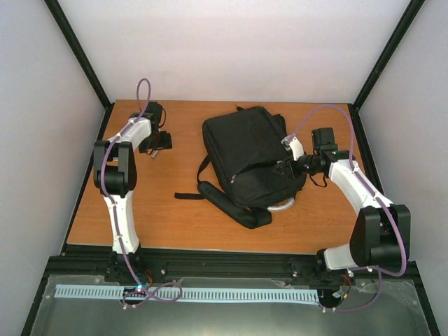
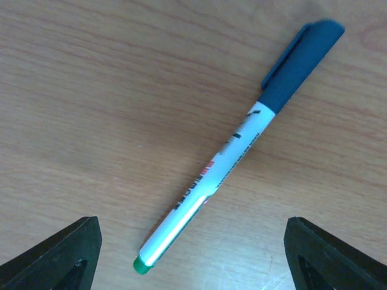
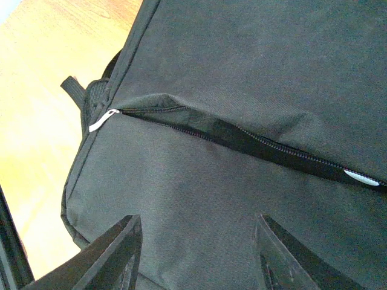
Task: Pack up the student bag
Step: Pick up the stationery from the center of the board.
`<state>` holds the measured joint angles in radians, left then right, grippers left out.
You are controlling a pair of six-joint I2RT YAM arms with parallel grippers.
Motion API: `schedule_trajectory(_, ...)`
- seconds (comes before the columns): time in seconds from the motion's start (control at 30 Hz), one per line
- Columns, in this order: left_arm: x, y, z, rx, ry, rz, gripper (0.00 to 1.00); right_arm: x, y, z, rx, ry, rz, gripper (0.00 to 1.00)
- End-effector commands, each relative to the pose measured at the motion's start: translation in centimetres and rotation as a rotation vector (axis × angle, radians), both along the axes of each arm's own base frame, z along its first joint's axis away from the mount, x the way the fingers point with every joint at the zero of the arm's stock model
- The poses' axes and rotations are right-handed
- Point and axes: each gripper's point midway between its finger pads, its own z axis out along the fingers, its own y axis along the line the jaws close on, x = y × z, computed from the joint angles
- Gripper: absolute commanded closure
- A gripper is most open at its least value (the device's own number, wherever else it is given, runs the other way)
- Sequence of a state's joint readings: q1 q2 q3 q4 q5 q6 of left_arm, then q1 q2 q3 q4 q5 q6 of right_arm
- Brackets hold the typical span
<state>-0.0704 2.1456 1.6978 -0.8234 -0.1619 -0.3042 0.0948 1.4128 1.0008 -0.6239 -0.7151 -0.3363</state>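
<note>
Left gripper (image 2: 190,244) spread wide (pointing down); right gripper (image 3: 196,238) also parted

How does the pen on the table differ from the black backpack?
The pen is small and slim; the backpack is large and bulky. The pen is white with a blue cap; the backpack is mostly black fabric. The pen lies below the left tool, the backpack below the right tool. Both rest on the wooden table.
</note>
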Motion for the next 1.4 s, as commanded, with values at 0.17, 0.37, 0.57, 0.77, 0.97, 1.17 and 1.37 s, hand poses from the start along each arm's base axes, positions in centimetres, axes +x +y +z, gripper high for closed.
schedule_trajectory(0.17,0.7,-2.2,-2.4,-0.111,0.029,-0.076,0.35,0.1,-0.2,0.0,0.009,-0.006,0.010,0.50)
schedule_trajectory(0.37,-0.4,-2.7,-4.0,-0.150,0.075,-0.062,0.62,0.1,-0.2,-0.1,0.015,0.004,0.011,0.50)
schedule_trajectory(0.57,-1.4,-2.5,-4.4,-0.140,0.107,-0.025,0.77,0.0,-0.2,0.0,0.015,0.000,0.012,0.50)
schedule_trajectory(0.77,-2.3,-3.1,-3.6,-0.160,0.127,-0.026,0.84,-0.1,-0.1,0.0,0.029,0.009,0.014,0.50)
schedule_trajectory(0.97,-4.8,-2.8,-3.9,-0.112,0.190,0.005,0.95,-0.1,0.0,-0.2,0.038,0.025,0.015,0.50)
schedule_trajectory(1.17,-7.3,-3.9,-1.9,-0.153,0.176,0.012,0.99,0.0,-0.1,-0.2,0.032,0.022,0.008,0.50)
schedule_trajectory(1.37,-9.3,-7.4,5.1,-0.284,-0.012,-0.088,0.99,0.0,-0.3,1.0,0.031,-0.004,-0.005,0.50)
